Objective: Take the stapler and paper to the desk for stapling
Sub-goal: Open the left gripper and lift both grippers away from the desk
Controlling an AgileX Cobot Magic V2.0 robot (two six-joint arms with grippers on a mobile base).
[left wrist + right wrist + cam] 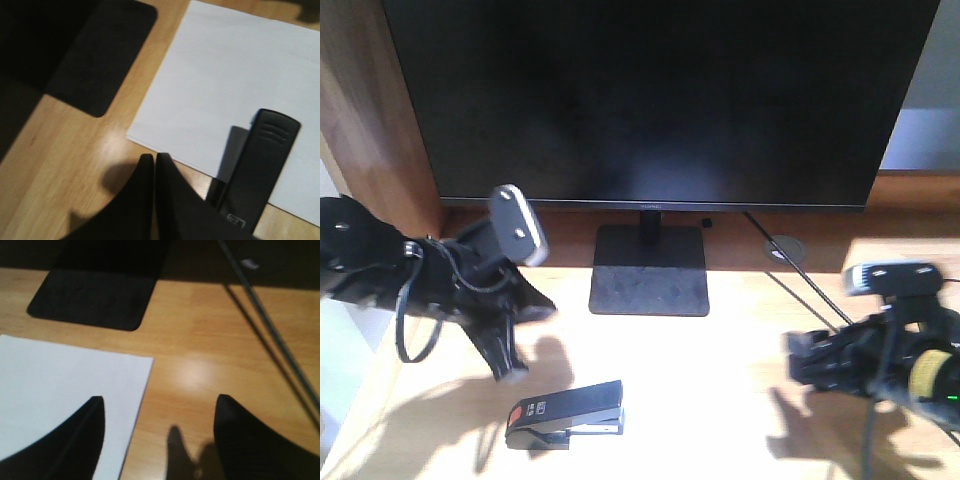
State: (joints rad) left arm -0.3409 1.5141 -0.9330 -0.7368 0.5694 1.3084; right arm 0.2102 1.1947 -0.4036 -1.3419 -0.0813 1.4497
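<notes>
The black stapler (565,415) with its orange label lies on the desk (740,300) near the front edge. In the left wrist view the stapler (260,170) rests across the near edge of the white paper (235,85). My left gripper (510,372) hangs just left of the stapler and above the desk; its jaws (154,158) are shut with nothing between them. My right gripper (160,407) is open over the paper's right edge (60,385), with its left finger above the sheet and its right finger above bare wood. Glare hides the paper in the front view.
A large dark monitor (650,90) stands at the back on a black square base (650,275). A thin cable (270,325) runs diagonally over the desk from a round grommet (784,247) at the back right. A wooden wall (365,100) rises at the left.
</notes>
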